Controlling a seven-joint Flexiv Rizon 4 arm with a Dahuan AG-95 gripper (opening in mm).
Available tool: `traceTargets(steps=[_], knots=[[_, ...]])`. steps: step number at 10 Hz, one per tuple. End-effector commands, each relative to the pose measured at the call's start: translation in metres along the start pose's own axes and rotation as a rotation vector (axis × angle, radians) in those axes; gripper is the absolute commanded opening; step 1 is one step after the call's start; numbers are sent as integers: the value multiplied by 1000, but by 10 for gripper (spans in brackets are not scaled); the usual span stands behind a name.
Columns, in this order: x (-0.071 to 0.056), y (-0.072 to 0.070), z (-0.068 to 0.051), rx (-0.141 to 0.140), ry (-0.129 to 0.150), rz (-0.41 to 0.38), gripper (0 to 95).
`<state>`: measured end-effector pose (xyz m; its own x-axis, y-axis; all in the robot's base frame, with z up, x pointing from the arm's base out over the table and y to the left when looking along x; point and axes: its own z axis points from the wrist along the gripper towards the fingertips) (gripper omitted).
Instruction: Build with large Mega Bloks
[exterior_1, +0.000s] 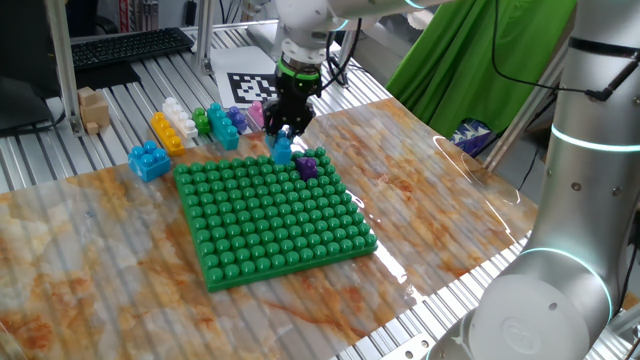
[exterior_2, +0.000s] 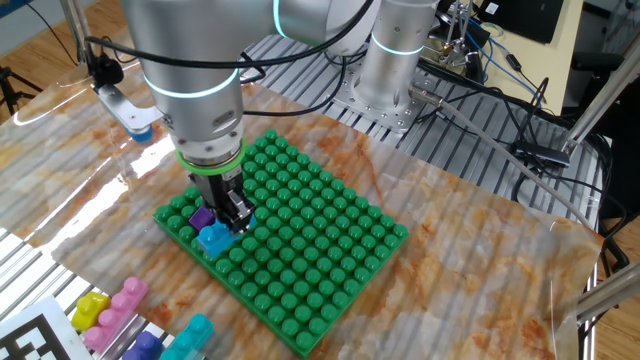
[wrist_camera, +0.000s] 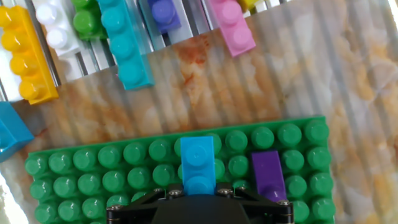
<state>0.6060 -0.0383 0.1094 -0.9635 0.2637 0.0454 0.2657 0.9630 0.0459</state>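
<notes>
My gripper (exterior_1: 283, 135) (exterior_2: 228, 222) (wrist_camera: 199, 193) is shut on a light blue Mega Blok (exterior_1: 282, 150) (exterior_2: 214, 238) (wrist_camera: 198, 165). It holds the blok at the edge row of the green baseplate (exterior_1: 270, 215) (exterior_2: 320, 260) (wrist_camera: 124, 180). I cannot tell if the blok is seated on the studs. A purple brick (exterior_1: 308, 166) (exterior_2: 202, 216) (wrist_camera: 269, 175) sits on the plate right beside it. Loose bricks lie beyond the plate: yellow (wrist_camera: 25, 53), white (wrist_camera: 56, 28), green (wrist_camera: 87, 18), cyan (wrist_camera: 124, 43), purple (wrist_camera: 165, 14), pink (wrist_camera: 233, 25) and blue (exterior_1: 149, 161).
A small wooden block (exterior_1: 93, 108) and a keyboard (exterior_1: 130, 45) lie at the back left. A printed marker sheet (exterior_1: 255, 88) lies behind the loose bricks. A green cloth (exterior_1: 480, 50) hangs at the right. The arm's base (exterior_2: 395, 70) stands behind the plate.
</notes>
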Motion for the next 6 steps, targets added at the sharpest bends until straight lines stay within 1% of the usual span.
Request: traceTargets(steps=[1, 4, 6], knots=[[1, 0, 0, 1, -8, -21, 0], [1, 0, 0, 6, -6, -42, 0], [2, -1, 1, -1, -4, -41, 0]])
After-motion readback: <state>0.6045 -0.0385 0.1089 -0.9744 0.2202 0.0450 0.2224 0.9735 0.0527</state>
